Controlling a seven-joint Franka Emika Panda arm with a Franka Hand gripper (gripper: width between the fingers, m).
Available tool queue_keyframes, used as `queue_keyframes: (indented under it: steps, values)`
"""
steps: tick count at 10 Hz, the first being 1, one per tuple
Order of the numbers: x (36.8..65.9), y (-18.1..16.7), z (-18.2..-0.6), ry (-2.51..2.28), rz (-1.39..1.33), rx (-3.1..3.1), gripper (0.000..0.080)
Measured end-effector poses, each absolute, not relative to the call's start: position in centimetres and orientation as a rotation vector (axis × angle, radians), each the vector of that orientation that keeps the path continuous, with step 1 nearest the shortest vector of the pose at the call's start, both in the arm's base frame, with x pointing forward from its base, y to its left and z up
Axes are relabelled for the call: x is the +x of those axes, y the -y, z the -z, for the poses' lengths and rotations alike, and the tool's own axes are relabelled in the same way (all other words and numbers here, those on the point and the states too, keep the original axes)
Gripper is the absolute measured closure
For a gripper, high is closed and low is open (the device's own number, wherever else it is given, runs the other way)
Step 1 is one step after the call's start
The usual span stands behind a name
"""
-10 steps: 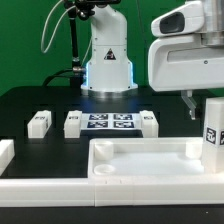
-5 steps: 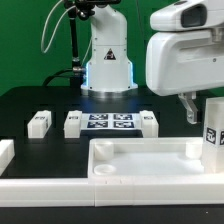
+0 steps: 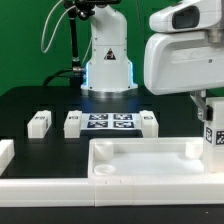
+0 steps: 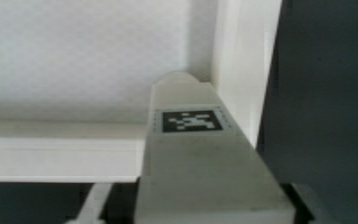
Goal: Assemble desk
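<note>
Black table [image 3: 30, 100], tagged white leg [image 4: 202, 170]

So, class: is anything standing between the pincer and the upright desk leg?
Nothing visible does. The pincer is down over the upright leg, and the wrist view shows that leg straight between its jaws, with nothing else in the gap.

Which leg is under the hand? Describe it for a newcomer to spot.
Find the large rimmed tabletop in the foreground. At its end on the exterior view's right, below the hand, one leg stands upright. The other three legs sit low in a row with the marker board, further back.
</note>
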State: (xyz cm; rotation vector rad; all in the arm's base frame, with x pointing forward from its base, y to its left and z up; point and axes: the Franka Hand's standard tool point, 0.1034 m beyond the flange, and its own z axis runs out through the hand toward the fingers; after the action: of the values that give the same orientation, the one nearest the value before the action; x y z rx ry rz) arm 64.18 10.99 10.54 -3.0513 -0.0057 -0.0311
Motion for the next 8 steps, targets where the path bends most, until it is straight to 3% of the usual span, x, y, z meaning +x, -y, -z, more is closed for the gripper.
queue_keyframes:
  steps: [8]
  values:
    - [64.2, -11.19, -10.57, -1.568, -0.136, -2.564, 0.0509]
